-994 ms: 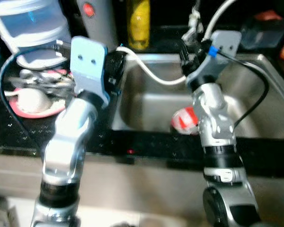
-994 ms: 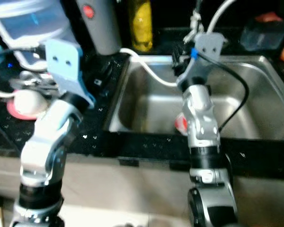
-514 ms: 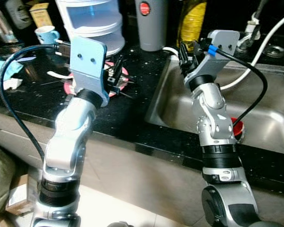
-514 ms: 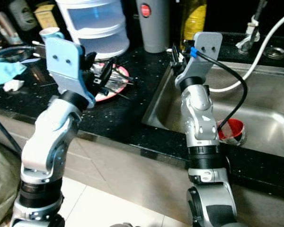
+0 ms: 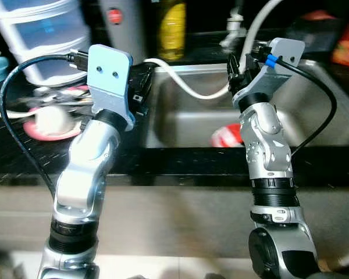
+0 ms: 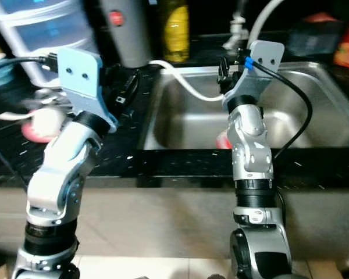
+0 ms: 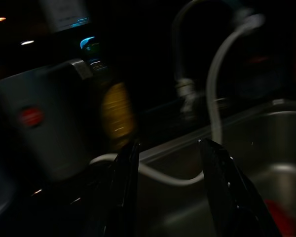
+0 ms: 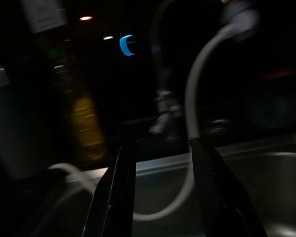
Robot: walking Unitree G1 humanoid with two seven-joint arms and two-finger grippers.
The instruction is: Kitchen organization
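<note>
A steel sink [image 5: 186, 125] lies ahead, with a red and white container [image 5: 225, 135] on its bottom. A white hose [image 5: 183, 87] loops from the tap [image 5: 232, 26] across the sink's back edge. My left gripper [image 5: 141, 87] is raised over the counter at the sink's left rim, open and empty; in the left wrist view its fingers [image 7: 126, 192] frame the hose and the sink. My right gripper [image 5: 235, 67] is held up over the sink, open and empty, its fingers [image 8: 212, 192] pointing toward the tap.
On the black counter [image 5: 23, 157] to the left sits a pink plate [image 5: 32, 132] with utensils and a white round object [image 5: 51, 119]. Behind stand a clear stacked container [image 5: 35, 26], a grey canister [image 5: 119, 23] and a yellow bottle [image 5: 171, 29].
The camera has swung back from the left counter to face the sink, and the picture is blurred. Both arms hold the same raised pose with fingers apart.
</note>
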